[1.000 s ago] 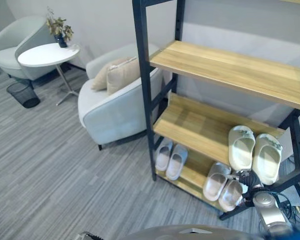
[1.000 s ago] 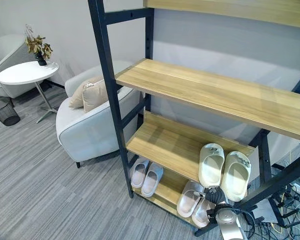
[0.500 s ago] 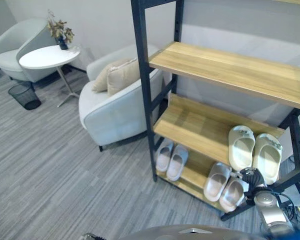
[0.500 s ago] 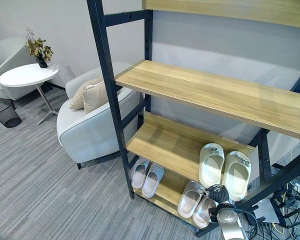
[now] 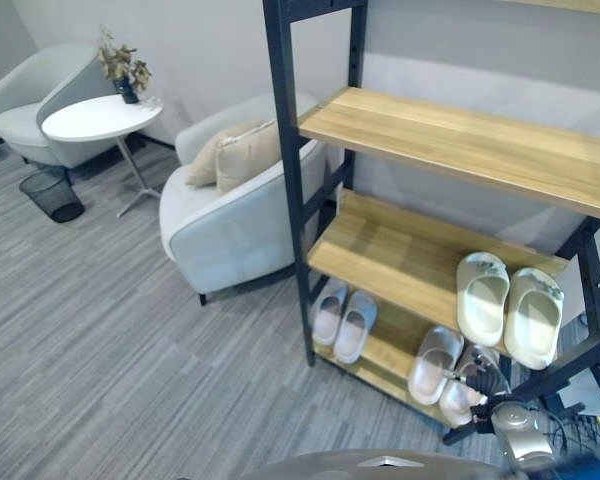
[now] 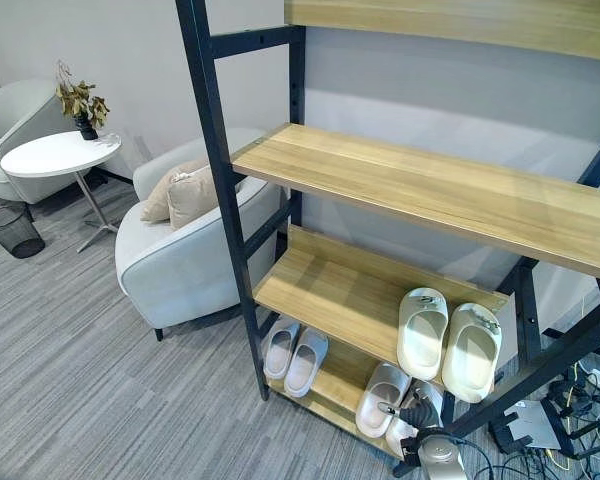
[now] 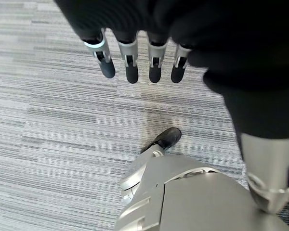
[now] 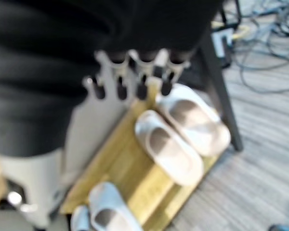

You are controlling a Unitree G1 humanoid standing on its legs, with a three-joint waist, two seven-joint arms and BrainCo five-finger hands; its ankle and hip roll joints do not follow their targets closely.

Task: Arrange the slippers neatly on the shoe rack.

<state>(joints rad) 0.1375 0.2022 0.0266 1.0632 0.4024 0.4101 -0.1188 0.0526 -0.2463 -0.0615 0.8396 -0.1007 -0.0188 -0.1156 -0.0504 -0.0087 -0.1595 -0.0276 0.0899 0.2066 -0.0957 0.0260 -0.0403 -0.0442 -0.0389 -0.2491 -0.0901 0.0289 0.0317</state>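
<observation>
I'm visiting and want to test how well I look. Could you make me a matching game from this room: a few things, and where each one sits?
Things:
1. cream slippers
2. pale grey slippers
3. dried plant
4. cushion

Places:
A. on the round white table
B. on the armchair
C. bottom shelf, left end
D. middle shelf, right end

Pairs: 1-D, 2-C, 3-A, 4-B

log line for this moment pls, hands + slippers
right hand: open, above beige slipper pair on bottom wooden shelf | left hand: open, idle over grey carpet | slippers held: none
</observation>
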